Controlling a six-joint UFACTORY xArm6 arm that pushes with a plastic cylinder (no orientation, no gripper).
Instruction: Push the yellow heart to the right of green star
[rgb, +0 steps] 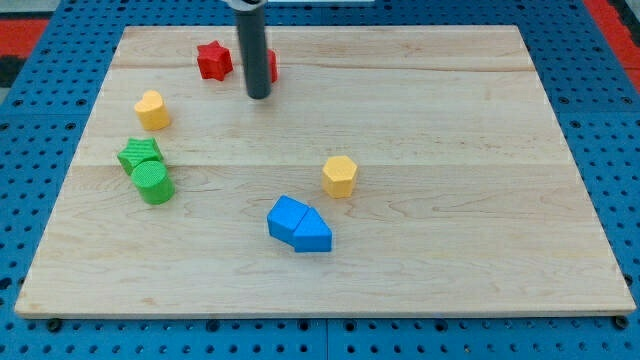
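Observation:
The yellow heart (152, 110) lies at the view's left, above and slightly right of the green star (139, 154). A green cylinder (153, 183) touches the star's lower right side. My tip (258, 96) rests on the board near the view's top, well to the right of the yellow heart and apart from it. It stands just in front of a red block (271, 66) that the rod partly hides.
A red star (213, 60) lies left of the rod near the top edge. A yellow hexagon (340, 176) sits mid-board. Two blue blocks (298, 224) touch each other below it. The wooden board (450, 150) lies on a blue pegboard.

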